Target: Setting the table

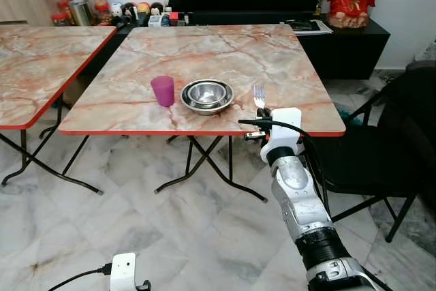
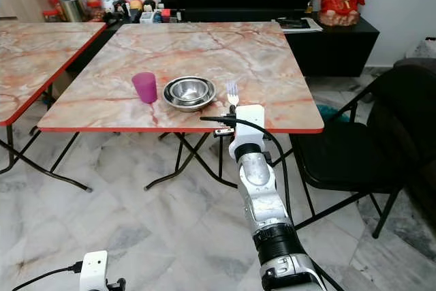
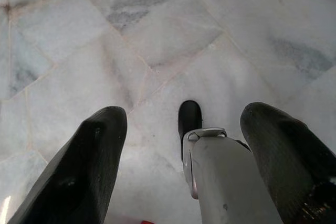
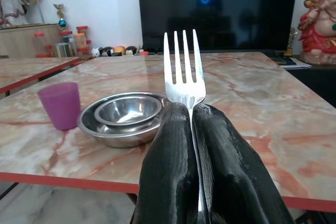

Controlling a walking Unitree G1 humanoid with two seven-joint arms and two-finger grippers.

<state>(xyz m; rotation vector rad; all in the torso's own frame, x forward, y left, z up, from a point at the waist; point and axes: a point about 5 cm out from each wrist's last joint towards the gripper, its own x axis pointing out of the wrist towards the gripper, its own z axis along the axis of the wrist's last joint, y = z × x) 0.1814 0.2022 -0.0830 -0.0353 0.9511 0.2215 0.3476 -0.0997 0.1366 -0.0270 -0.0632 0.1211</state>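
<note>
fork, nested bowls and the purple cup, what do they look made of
Fork: polished metal, likely stainless steel; bright and reflective, clamped in the right pincer.
Nested bowls: the same shiny metal look, with mirror-like highlights.
Purple cup: probably plastic; matte, slightly translucent, evenly coloured.

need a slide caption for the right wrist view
Right gripper holds a fork upright near the table edge, beside nested steel bowls and purple cup.
</note>
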